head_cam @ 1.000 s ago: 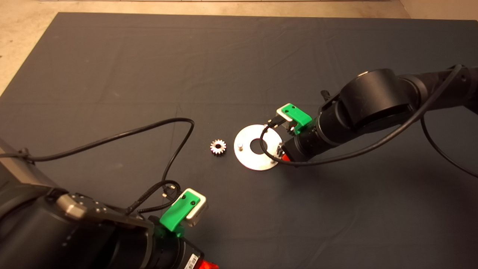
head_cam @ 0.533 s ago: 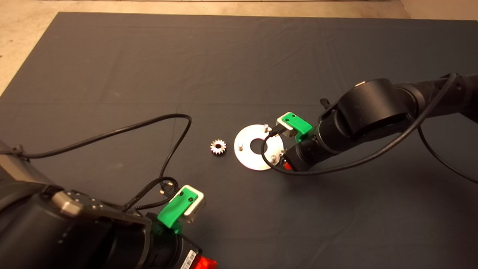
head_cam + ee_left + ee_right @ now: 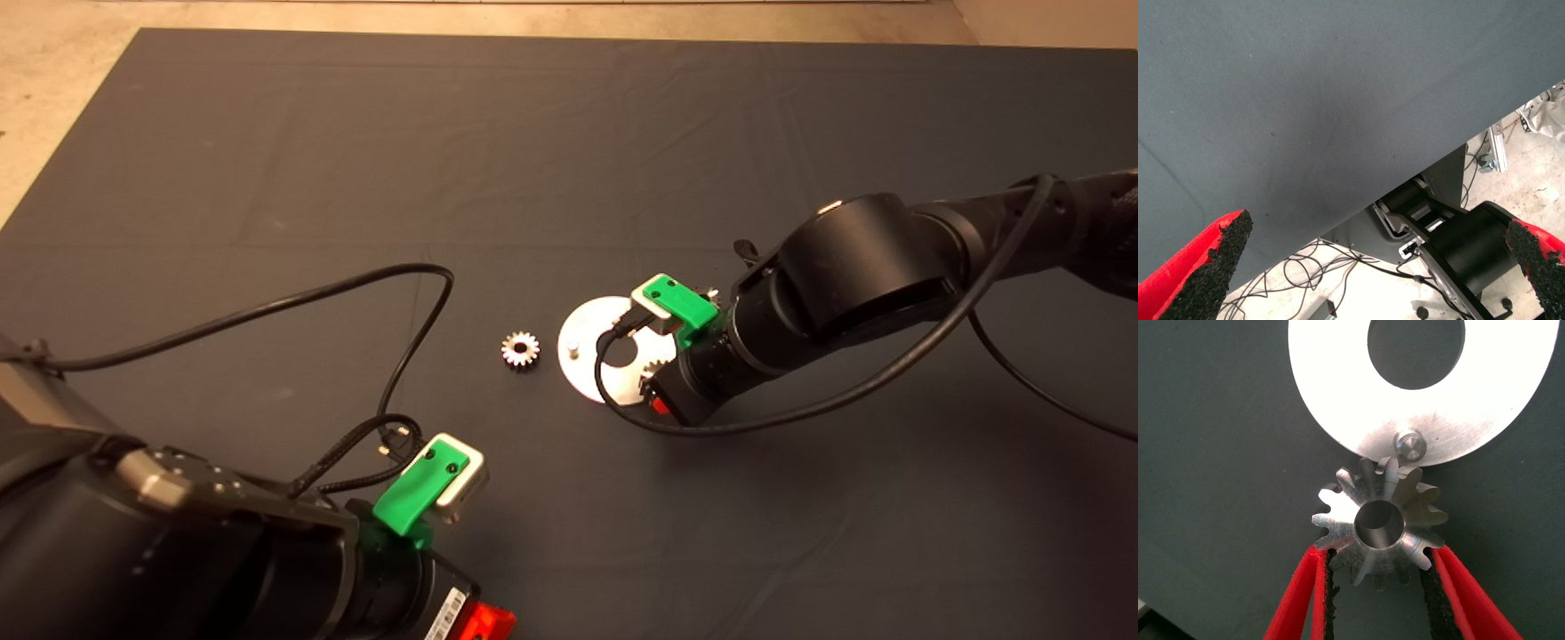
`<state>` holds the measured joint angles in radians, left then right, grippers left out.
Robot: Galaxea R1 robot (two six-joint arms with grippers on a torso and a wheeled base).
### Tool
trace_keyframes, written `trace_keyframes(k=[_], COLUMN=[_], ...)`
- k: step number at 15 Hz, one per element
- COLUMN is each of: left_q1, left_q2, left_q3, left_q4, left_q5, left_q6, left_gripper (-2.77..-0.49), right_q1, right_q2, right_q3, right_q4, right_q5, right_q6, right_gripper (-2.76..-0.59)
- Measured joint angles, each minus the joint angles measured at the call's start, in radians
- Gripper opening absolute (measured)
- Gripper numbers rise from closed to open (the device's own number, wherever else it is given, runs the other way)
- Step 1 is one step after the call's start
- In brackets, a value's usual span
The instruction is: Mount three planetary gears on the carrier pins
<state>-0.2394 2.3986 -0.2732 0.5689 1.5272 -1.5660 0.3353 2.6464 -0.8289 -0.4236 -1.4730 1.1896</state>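
My right gripper [image 3: 1379,568] is shut on a steel planetary gear [image 3: 1378,523] and holds it flat just off the rim of the silver carrier disc [image 3: 1331,393]. The gear's centre hole sits beside a carrier pin [image 3: 1410,445], not over it. In the head view the right gripper [image 3: 660,402] covers the disc's [image 3: 582,369] right half; one pin [image 3: 573,349] shows on its left. A second gear [image 3: 520,349] lies on the mat left of the disc. I cannot make out a third gear. My left gripper [image 3: 1371,267] is open and parked at the lower left.
The left arm's black cable [image 3: 418,293] loops over the mat left of the loose gear. The right arm's cable [image 3: 613,391] hangs across the disc. The dark mat [image 3: 569,133] ends at bare floor at the far and left sides.
My right gripper has moved left and toward me with the gear, now covering more of the disc and two pins. The loose gear and the left arm have barely moved.
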Motion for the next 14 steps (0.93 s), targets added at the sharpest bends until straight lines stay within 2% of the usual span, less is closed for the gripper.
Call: trace_keyframes(k=[3, 7, 10, 12, 14], left_q1=[0.000, 0.000, 0.000, 0.000, 0.000], left_q2=[0.000, -0.008, -0.014, -0.014, -0.014], left_q3=[0.000, 0.000, 0.000, 0.000, 0.000], left_q4=[0.000, 0.000, 0.000, 0.000, 0.000], left_q5=[0.000, 0.000, 0.000, 0.000, 0.000], left_q6=[0.000, 0.000, 0.000, 0.000, 0.000], left_gripper=[-0.49, -0.49, -0.49, -0.49, -0.49], right_q1=[0.000, -0.005, -0.044, -0.045, -0.061], right_q2=[0.013, 0.015, 0.016, 0.016, 0.016], right_q3=[-0.026, -0.027, -0.030, -0.031, -0.032], right_q4=[-0.001, -0.006, -0.011, -0.017, -0.029], right_q5=[-0.003, -0.007, -0.009, -0.016, -0.023], right_q6=[-0.003, -0.023, -0.040, -0.052, -0.068], right_gripper=[-2.60, -2.60, -2.60, -2.60, -2.60])
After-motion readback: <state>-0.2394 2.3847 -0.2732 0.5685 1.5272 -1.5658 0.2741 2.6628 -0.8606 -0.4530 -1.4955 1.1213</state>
